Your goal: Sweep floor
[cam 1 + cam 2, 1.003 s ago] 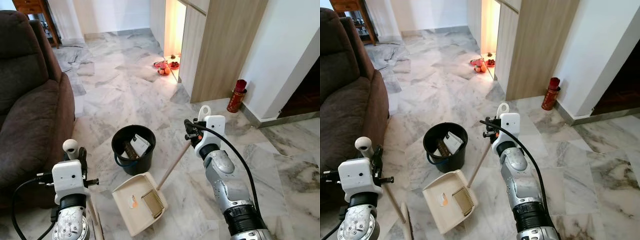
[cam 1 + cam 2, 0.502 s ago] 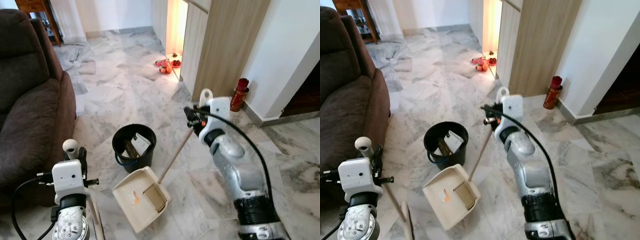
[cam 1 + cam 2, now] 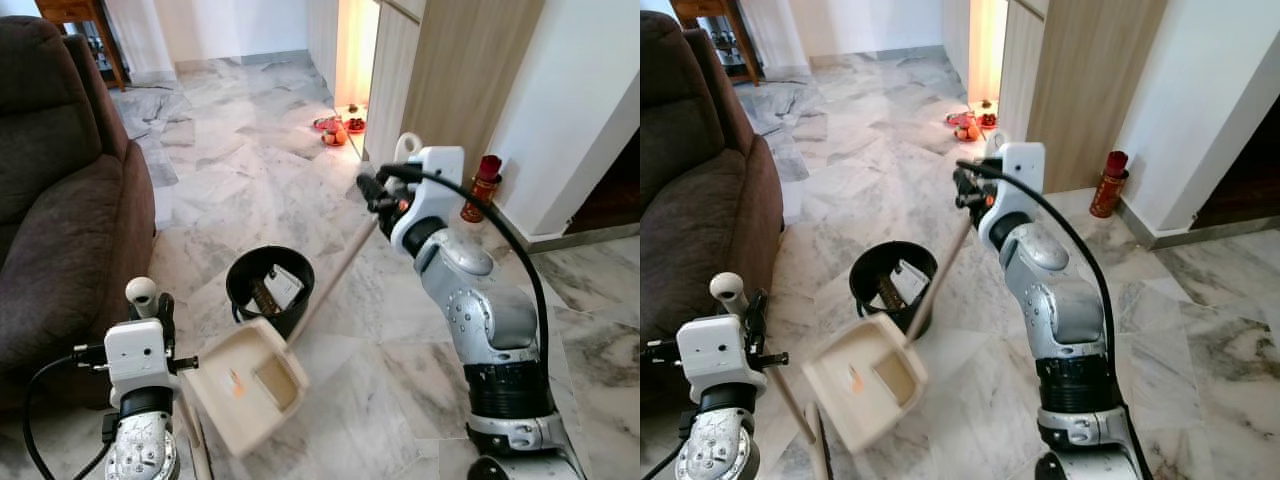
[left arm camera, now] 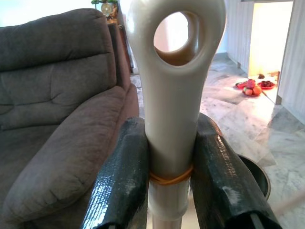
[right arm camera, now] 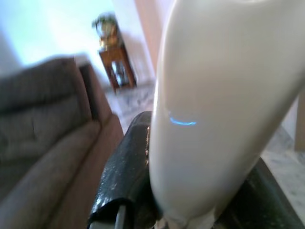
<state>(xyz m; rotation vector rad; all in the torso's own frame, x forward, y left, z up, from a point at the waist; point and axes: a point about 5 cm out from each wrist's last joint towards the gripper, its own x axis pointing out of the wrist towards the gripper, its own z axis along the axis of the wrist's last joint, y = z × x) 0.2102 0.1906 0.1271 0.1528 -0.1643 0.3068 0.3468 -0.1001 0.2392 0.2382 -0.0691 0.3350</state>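
Observation:
My right gripper is shut on the top of the long handle of a cream dustpan. The dustpan hangs blurred and tilted just in front of a black bucket, which holds white paper and dark bits. In the right wrist view the cream handle sits between the black fingers. My left gripper is low at the left, shut on a cream broom handle with a hanging hole at its top. The fingers clamp it from both sides.
A brown sofa runs along the left. A wooden cabinet stands ahead on the right, with a red canister at the wall beside it. Plates of fruit lie on the marble floor by a lit opening.
My right arm has risen and reached forward, lifting the dustpan off the floor and swinging its pan left, up against the bucket's front. The left arm has stayed put.

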